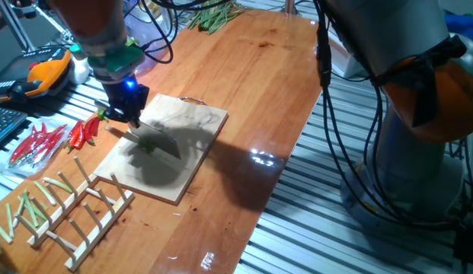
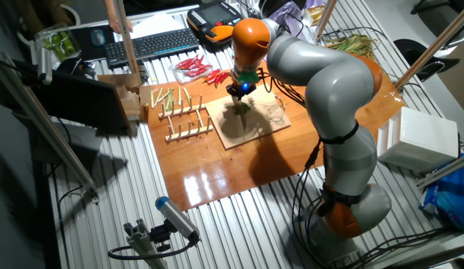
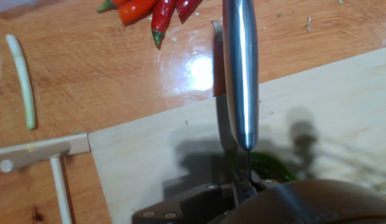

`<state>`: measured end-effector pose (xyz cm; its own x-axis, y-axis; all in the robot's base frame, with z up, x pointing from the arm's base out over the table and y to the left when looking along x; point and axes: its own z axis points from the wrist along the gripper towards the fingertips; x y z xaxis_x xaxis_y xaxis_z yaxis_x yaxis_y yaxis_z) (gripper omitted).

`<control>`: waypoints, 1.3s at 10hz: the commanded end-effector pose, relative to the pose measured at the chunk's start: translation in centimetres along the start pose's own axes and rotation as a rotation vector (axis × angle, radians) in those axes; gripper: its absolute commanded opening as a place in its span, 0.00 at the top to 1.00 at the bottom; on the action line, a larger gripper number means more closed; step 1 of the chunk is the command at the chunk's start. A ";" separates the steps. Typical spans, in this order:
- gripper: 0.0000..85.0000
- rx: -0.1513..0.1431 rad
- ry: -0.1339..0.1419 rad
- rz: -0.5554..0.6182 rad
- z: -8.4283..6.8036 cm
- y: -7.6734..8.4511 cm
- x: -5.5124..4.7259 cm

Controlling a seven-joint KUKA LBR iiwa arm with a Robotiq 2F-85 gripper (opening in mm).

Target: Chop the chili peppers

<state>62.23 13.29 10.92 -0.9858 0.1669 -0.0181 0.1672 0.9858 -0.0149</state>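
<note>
The chili peppers (image 3: 270,167) showed as one glossy green piece on the pale wooden cutting board (image 1: 192,156), lying just under the tip of the steel knife (image 3: 240,68); in one fixed view they were only a small green patch (image 1: 148,145) beside the blade (image 1: 156,141), and in the other fixed view a green speck (image 2: 241,110) below the hand. The gripper (image 1: 126,116) hung over the board's left half with the knife reaching out from it, and its fingers were visible in the hand view, closed on the knife.

The board lay on a glossy reddish-brown wooden tabletop (image 1: 259,84) that caught bright glare, and that top rested on a bed of ribbed aluminium rails (image 1: 312,236). Left of the board lay red chilies (image 1: 82,131), a wooden rack of dowels (image 1: 80,217) and pale green stalks (image 1: 49,186); more green stalks (image 1: 213,15) sat at the far end. Around the table were a black keyboard (image 2: 149,45), an orange-and-black handheld pendant (image 1: 44,74) and trailing black cables (image 1: 327,114). A blue light (image 1: 129,85) glowed on the wrist. No writing was legible.
</note>
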 end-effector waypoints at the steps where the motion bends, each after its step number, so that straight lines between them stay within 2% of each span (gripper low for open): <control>1: 1.00 0.001 -0.001 0.002 0.1 0.0 0.0; 4: 1.00 0.020 -0.024 0.003 1.0 0.2 0.4; 5: 1.00 0.030 -0.029 0.007 0.8 0.3 0.5; 7: 1.00 0.037 -0.017 0.027 -0.1 0.8 0.8; 9: 1.00 0.063 -0.017 0.033 -0.8 1.0 0.9; 11: 1.00 0.073 0.002 0.029 -1.5 0.2 0.4; 13: 1.00 0.069 0.001 0.032 -1.1 -0.4 0.3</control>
<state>61.86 12.92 11.95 -0.9794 0.2009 -0.0192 0.2018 0.9760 -0.0815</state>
